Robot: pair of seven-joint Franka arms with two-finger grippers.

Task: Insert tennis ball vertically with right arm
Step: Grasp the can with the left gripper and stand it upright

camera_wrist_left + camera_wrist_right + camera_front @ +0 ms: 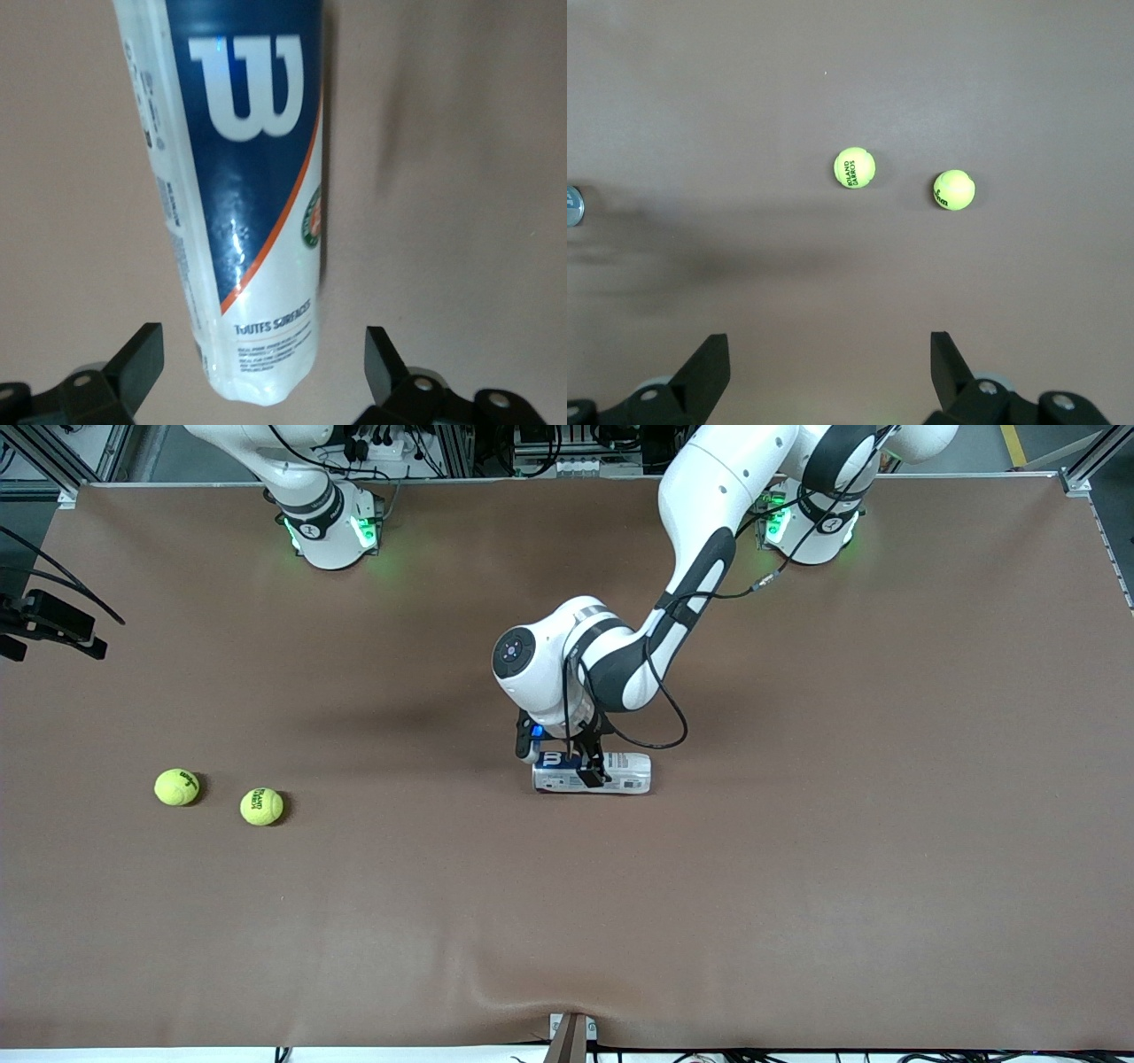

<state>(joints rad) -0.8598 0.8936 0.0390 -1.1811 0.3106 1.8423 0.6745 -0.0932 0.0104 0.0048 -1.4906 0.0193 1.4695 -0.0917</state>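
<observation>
Blue Wilson can (252, 204) lies between the spread left gripper (257, 372); right gripper (828, 372) spread over balls (855, 167)

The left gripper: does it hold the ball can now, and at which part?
No. The left gripper is open astride the lying ball can, fingers apart from it. Nothing is held.

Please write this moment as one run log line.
left claw: open, straddling lying blue-white plastic ball can | right claw: open, high above two yellow felt tennis balls | insertion: not begun

Brown table cover (797, 886), wrinkled at near edge; alu frame posts (1094, 456) at corners; green glow by bases.
</observation>
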